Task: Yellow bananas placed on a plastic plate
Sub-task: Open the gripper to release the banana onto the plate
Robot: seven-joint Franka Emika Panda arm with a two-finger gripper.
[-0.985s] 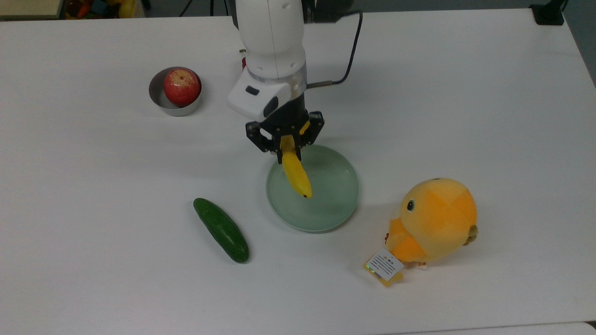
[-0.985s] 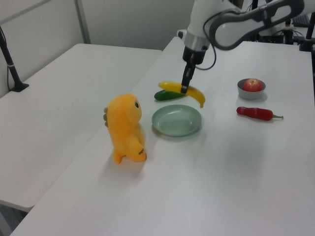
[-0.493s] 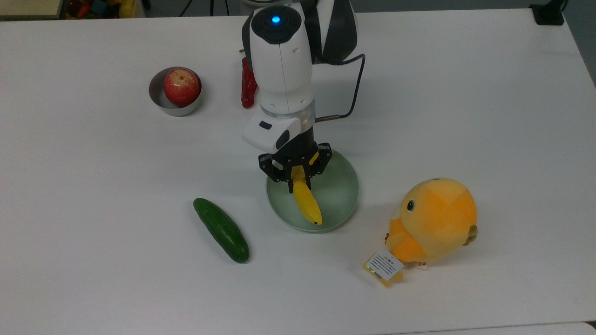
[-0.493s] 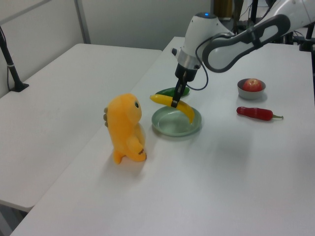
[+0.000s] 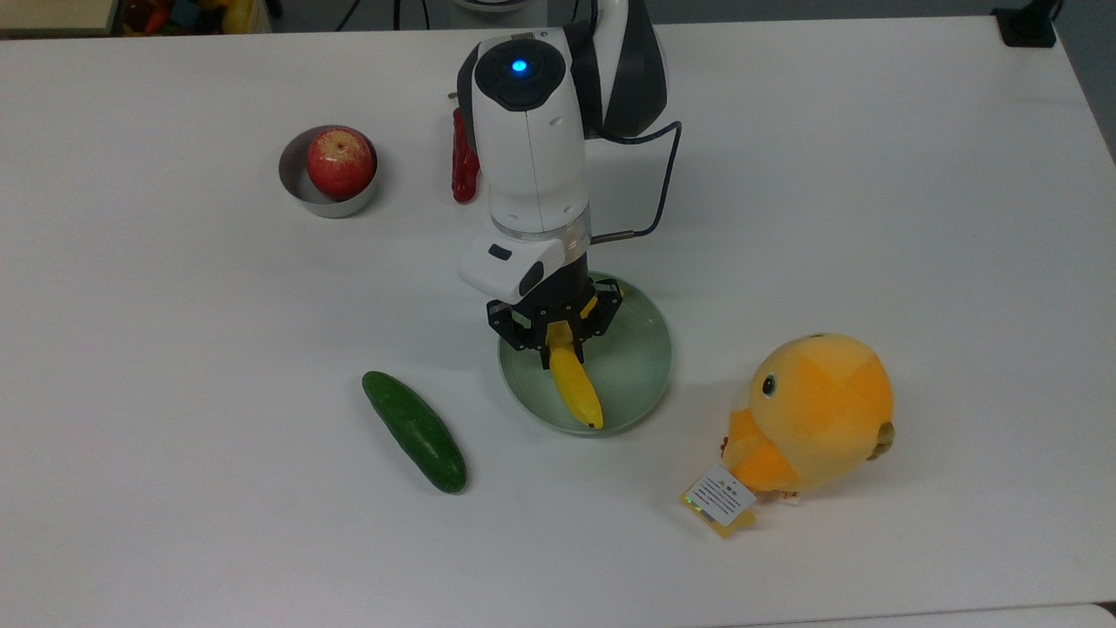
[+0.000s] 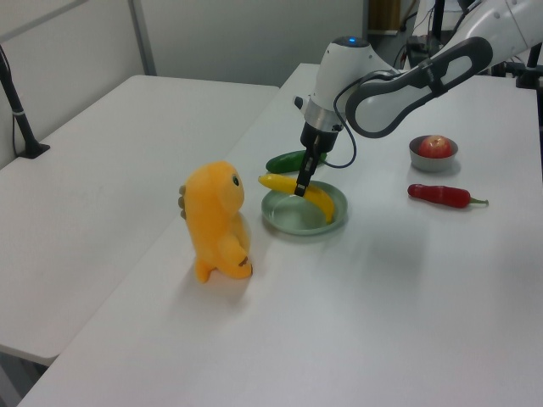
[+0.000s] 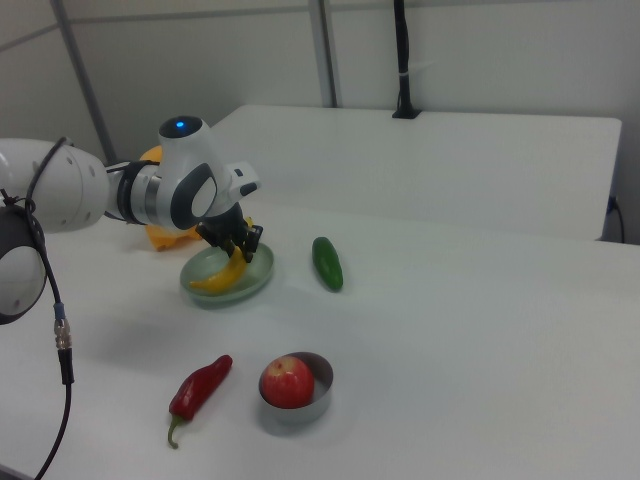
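**Top view: banana low over the plate**

Top view shows the gripper (image 5: 558, 336) with its jaws clamped around the middle of the banana (image 5: 576, 390), so the fruit's free length slants down across the plate (image 5: 641, 366). Its far tip lies near the rim on the side away from the arm. In the left view the banana (image 6: 310, 195) seems to rest inside the plate (image 6: 335, 222), ready for release; actual contact is unclear. Chick (image 5: 815, 414) stands clear on the counter (image 5: 872, 174).
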